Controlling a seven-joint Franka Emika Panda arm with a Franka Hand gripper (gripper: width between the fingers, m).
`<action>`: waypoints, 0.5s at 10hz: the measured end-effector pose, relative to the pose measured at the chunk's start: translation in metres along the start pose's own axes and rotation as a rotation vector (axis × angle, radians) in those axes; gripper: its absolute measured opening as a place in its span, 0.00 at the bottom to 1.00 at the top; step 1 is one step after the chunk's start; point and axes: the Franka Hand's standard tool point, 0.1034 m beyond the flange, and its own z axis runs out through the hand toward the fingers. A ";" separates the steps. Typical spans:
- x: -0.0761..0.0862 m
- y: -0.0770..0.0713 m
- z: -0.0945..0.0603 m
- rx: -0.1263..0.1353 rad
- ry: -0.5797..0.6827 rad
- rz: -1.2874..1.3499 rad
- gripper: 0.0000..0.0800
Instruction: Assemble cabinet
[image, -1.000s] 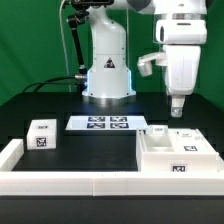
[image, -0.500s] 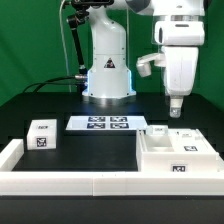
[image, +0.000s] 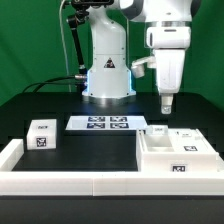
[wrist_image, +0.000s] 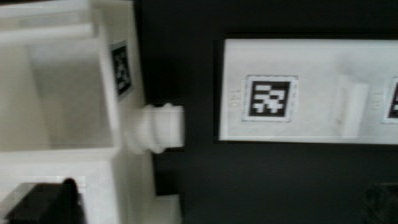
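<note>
cabinet build: gripper wide open above the box, nothing in it

labels first, and there's not much to read. i can't make out any words or brand names, just square black-and-white tags. the cabinet body (image: 176, 158) has one on the face toward the camera and one on a ledge inside. the wrist view shows another on a side wall. the small white block (image: 42, 134) has a tag on top and one on its front. the marker board (image: 107, 123) has its row of tags, and the wrist view catches one of them whole. there's a little triangle mark on the arm's base (image: 107, 70), too small to read.

the gripper (image: 167, 103) hangs in the air with its fingers pointing straight down. the jaws are spread wide with nothing between them. in the wrist view the fingers only show as dark blurs at the picture's edges.

the body sits on the black table (image: 40, 110), below the gripper and a bit nearer the camera, clear of it. the marker board is also lower than the tool, off to the exterior view's left of it, with a strip of bare table between board and body. the small block is well apart from the tool, far out to the exterior view's left, near the border rail (image: 70, 183).

the body lies open side up. a round knob (wrist_image: 160, 128) pokes out sideways from the wall facing the marker board. the long axis looks like it runs across the exterior view, but i can't tell for sure.
</note>
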 end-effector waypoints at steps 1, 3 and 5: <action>-0.001 -0.011 0.007 0.007 0.007 0.002 1.00; -0.001 -0.014 0.011 0.013 0.009 0.002 1.00; -0.001 -0.015 0.013 0.015 0.011 0.002 1.00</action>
